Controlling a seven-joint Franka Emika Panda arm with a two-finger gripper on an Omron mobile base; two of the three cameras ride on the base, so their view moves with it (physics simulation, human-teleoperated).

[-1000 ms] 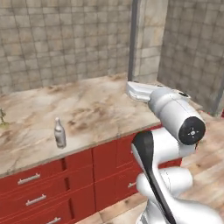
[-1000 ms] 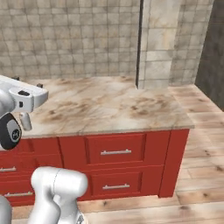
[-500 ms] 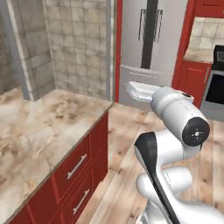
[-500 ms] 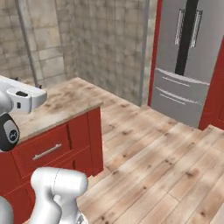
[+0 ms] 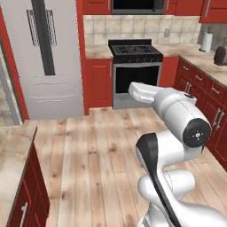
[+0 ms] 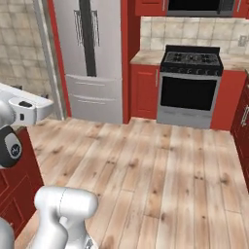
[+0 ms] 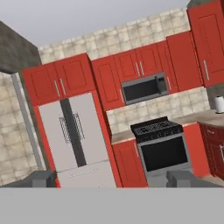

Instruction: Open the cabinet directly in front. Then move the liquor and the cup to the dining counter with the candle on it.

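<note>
Fingertips [image 7: 41,178] stand spread wide apart at the bottom of the hand view, the gripper [image 7: 111,179] empty, touching nothing, aimed across the room at the fridge [image 7: 76,131] and stove [image 7: 162,142]. That view alone shows the red cabinets [image 7: 59,79] above the fridge. Left base view catches the dining counter [image 5: 11,146] corner and a paper-towel roll [image 5: 206,41]; neither liquor nor cup can be made out.

We count one fridge [image 5: 48,57], one stove [image 5: 136,71], one microwave [image 7: 145,87] above it, and one paper-towel roll [image 5: 206,41] on the corner worktop [image 5: 195,55]. In the hand view, two pairs of red wall cabinet doors [image 7: 59,78] carry vertical handles.
</note>
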